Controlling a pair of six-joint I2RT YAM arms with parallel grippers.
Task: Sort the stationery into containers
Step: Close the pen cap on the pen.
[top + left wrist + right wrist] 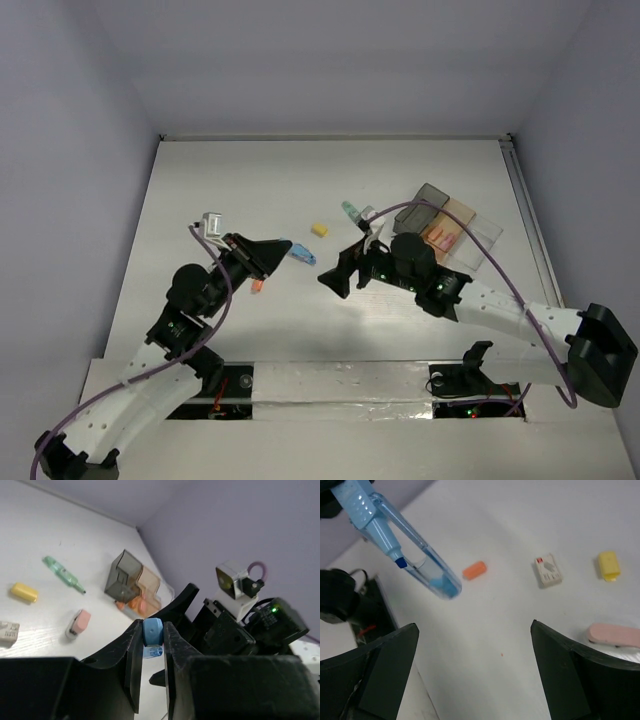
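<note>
Blue clear-capped plastic marker clamped in left gripper, right gripper wide apart, empty; few pieces in transparent plastic bins, yellow block, green pen, orange cap unsorted.

Between the right claw's wide-spread fingers the table is bare and passable. Ahead of it lie an orange piece, a grey-white block and a yellow piece, with gaps between them. A pink piece lies just beside one finger. The blue highlighter in the left claw slants across the space ahead, off to one side. Past the left claw, the right arm stands in the way.
</note>
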